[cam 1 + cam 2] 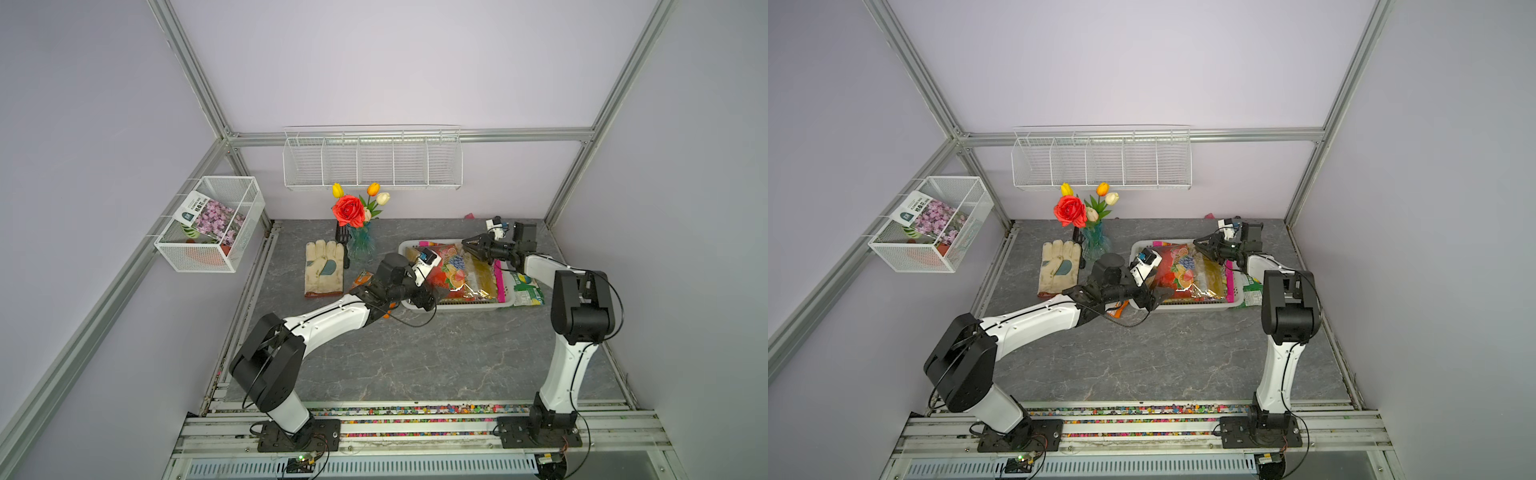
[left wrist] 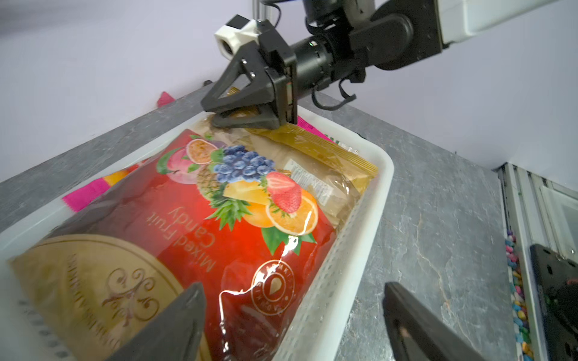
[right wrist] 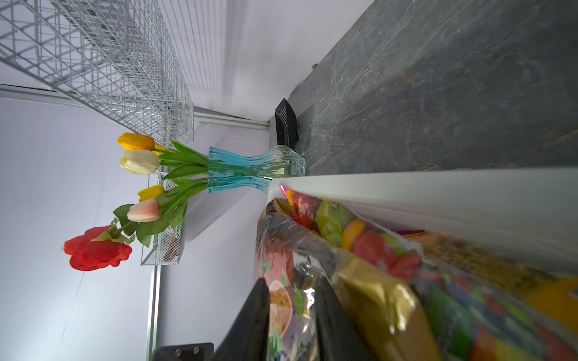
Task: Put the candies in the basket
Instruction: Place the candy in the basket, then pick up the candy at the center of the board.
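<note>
So the white plastic basket (image 1: 478,307) sits on the right half of the table and it's already pretty stuffed. The big red Mixed Fruit Candy bag (image 2: 225,237) lies on top, its far end gold, with a magenta bag (image 2: 84,195) poking out underneath. Two smaller ones aren't in yet: the green bag (image 1: 528,291) lies on the table just beside the basket's right end, and the orange bag (image 1: 362,279) is half hidden under the left arm. The right gripper (image 2: 215,114) is part open at the gold far corner of the red bag, while the left gripper (image 2: 294,289) hangs spread wide and empty over the near end. My worry is that the gold end is part of the red bag, so any tug could drag it all over that shallow rim (glossy film slides on everything), or the corner just slips out. The left arm could also sweep the orange bag away when it moves.
</note>
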### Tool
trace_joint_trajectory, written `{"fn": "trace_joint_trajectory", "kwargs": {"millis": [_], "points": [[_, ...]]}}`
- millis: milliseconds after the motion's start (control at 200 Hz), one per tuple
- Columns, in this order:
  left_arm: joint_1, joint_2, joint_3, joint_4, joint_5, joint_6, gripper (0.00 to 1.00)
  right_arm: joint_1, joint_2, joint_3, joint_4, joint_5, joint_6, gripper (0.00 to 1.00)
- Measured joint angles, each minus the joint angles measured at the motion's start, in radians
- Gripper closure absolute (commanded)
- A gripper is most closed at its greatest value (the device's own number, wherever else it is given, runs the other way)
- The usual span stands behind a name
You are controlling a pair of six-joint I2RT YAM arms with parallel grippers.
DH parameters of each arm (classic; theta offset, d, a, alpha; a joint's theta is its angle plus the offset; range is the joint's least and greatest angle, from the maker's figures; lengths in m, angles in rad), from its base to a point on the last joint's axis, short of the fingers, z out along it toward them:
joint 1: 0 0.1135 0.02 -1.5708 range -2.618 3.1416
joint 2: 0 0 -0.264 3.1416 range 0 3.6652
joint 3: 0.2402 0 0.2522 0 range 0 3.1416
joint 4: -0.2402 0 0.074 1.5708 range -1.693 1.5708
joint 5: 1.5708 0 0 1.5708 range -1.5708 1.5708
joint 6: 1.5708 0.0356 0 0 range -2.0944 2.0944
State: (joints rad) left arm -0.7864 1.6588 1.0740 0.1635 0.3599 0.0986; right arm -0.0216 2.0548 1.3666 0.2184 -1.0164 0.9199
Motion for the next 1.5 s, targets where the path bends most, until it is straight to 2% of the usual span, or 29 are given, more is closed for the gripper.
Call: {"fn": "trace_joint_trajectory", "kwargs": {"millis": [235,395,500,625,730,840,965,1075,1200,1345,1500], "points": [[-0.006,0.061,0.022,-0.015,0.007,0.078,0.11,-0.006,-0.027,-0.009,-0.026,0.05,-0.006,0.62],[-0.006,0.031,0.021,-0.018,0.004,0.083,0.09,-0.022,-0.123,-0.01,-0.229,0.161,-0.084,0.5],[-0.006,-0.019,0.001,-0.021,0.004,0.082,0.09,-0.026,-0.226,-0.005,-0.422,0.298,-0.16,0.41],[-0.006,-0.103,-0.04,-0.024,0.006,0.08,0.08,-0.036,-0.359,-0.031,-0.561,0.45,-0.217,0.35],[-0.006,-0.161,-0.069,-0.034,0.008,0.08,0.08,-0.077,-0.479,-0.109,-0.619,0.57,-0.233,0.34],[-0.006,-0.211,-0.09,-0.065,0.006,0.088,0.08,-0.146,-0.596,-0.234,-0.651,0.782,-0.222,0.34],[-0.006,-0.26,-0.127,-0.087,-0.004,0.116,0.08,-0.197,-0.643,-0.351,-0.673,0.959,-0.226,0.3],[-0.006,-0.283,-0.151,-0.103,-0.025,0.134,0.07,-0.262,-0.636,-0.404,-0.678,0.973,-0.235,0.32],[-0.006,-0.285,-0.153,-0.127,-0.056,0.127,0.06,-0.358,-0.621,-0.467,-0.621,0.933,-0.256,0.38],[-0.006,-0.318,-0.16,-0.152,-0.145,0.077,0.04,-0.456,-0.532,-0.486,-0.55,0.826,-0.31,0.44],[-0.006,-0.371,-0.197,-0.155,-0.251,0.042,0.02,-0.484,-0.43,-0.486,-0.481,0.703,-0.335,0.5]]}}
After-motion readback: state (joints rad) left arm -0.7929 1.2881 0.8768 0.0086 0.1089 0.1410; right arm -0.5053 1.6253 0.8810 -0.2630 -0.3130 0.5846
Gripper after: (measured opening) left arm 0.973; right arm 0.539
